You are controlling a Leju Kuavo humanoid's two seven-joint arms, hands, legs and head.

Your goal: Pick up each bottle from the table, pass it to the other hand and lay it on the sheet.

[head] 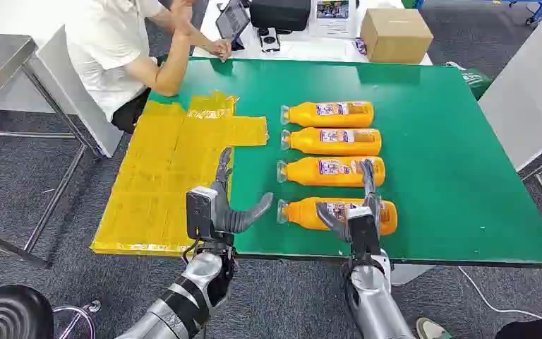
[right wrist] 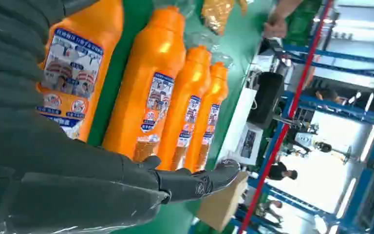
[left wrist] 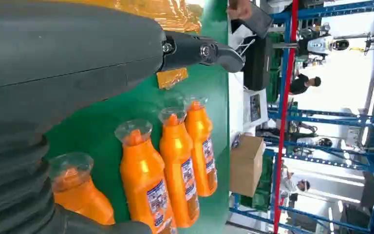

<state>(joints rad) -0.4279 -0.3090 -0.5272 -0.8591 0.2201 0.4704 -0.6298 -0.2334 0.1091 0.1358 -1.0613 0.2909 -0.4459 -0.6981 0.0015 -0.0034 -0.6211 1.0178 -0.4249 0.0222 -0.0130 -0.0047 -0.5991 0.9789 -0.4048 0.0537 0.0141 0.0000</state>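
Nearest orange plastic bottle [head: 339,214] lies on the green table [head: 459,176] under the right hand [head: 353,215], fingers apart over it; full, stiff, slick, so grip mid-label.

Head view evenly bright, sharp, shadows soft. Left wrist view: hand [left wrist: 68,63] close, blurred; background at right overexposed white. Right wrist view: glare streaks on bottles [right wrist: 148,97], blown-out highlights lower right.

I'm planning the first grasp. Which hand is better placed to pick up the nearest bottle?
The right hand: it hovers open directly over the nearest bottle. The left hand is open beside the bottle's cap, near the yellow sheet.
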